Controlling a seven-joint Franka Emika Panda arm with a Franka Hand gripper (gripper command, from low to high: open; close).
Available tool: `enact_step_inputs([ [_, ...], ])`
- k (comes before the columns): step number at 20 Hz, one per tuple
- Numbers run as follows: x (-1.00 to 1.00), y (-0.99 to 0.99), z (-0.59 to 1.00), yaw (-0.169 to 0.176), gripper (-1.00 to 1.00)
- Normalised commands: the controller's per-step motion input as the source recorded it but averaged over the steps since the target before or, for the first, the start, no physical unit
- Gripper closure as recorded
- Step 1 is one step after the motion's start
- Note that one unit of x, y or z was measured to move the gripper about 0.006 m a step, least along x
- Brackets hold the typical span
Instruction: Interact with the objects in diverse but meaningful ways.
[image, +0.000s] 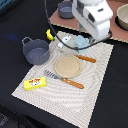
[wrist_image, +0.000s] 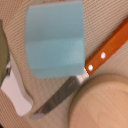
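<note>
Tool fingers are apart; parts of them show below the white arm (image: 94, 17) in the exterior view.

Closest beneath the wrist camera, the pale blue carton (wrist_image: 55, 39) is seen lying on the woven mat (image: 95, 70), with the small white piece (wrist_image: 17, 92) just beside it. An orange-handled knife (wrist_image: 95, 62) lies near, its blade running under the carton's corner, and the round wooden plate (wrist_image: 102, 102) sits next to it.

If a descent is made here, the carton may be crushed or tipped, or the knife caught as well.

Farther off, the grey-blue two-handled pot (image: 35, 50), the yellow banana (image: 49, 35) and the flat yellow box (image: 35, 83) are seen.
</note>
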Motion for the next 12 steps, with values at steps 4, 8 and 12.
enact_step_inputs([
  [4,0.02,0.16,0.22,-0.020,-1.00],
  [8,-0.35,-0.02,0.00,-0.136,-1.00],
  [12,-0.64,-0.13,0.00,-0.090,-1.00],
])
